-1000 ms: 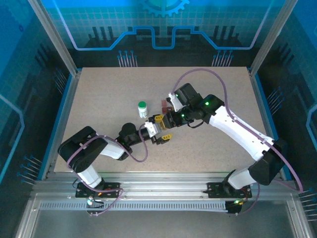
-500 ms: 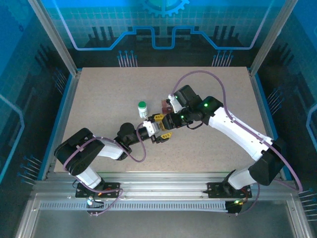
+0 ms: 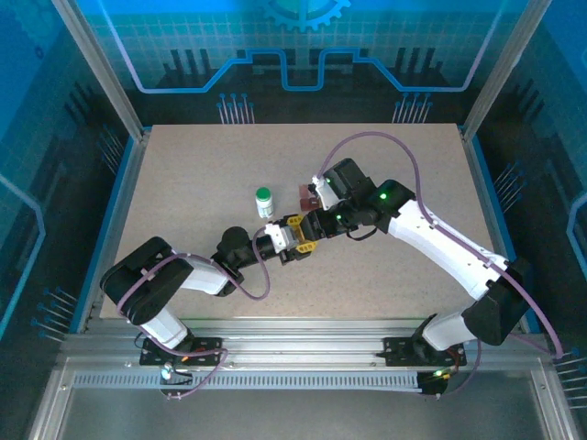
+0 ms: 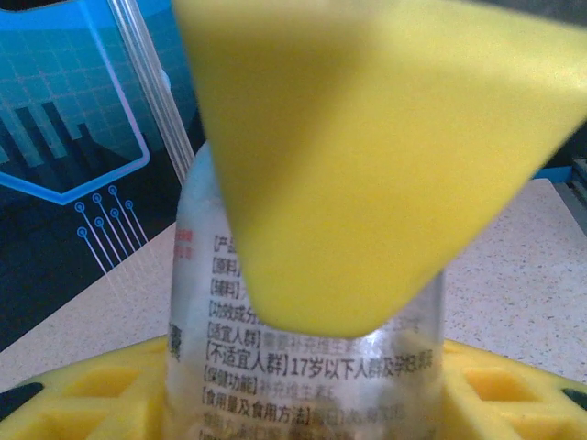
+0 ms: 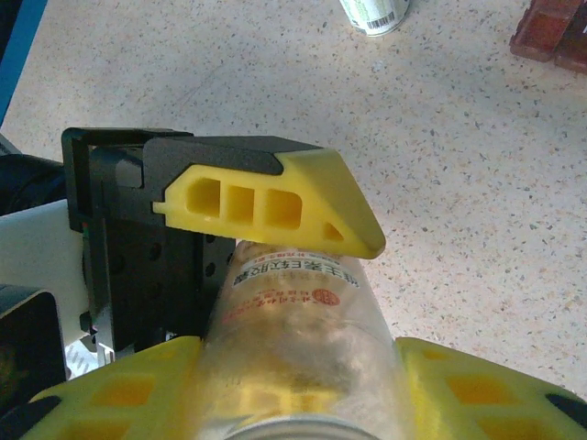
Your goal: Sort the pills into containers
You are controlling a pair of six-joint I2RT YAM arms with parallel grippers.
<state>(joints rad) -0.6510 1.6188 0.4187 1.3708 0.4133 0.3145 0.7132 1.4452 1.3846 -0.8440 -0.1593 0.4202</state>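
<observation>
Right wrist: both left gripper (image 4: 307, 376) and right gripper (image 5: 298, 362) clasp clear bottle (image 5: 293, 293).

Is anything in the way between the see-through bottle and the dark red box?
Nothing visible. Bare table lies between the clear bottle and the dark red box; the green-capped white bottle stands aside.

This was a robotics lab test cell. A speckled beige worktop (image 3: 183, 174) sat boxed in by bare aluminium frame posts (image 3: 99, 71) and translucent blue wall panels (image 3: 413, 37) printed with circuit-trace and gear graphics. Two white-and-black robot arms (image 3: 431, 234) were bolted to a slotted aluminium rail (image 3: 303, 348) at the near edge, with purple cables (image 3: 371, 135) looping along them.
</observation>
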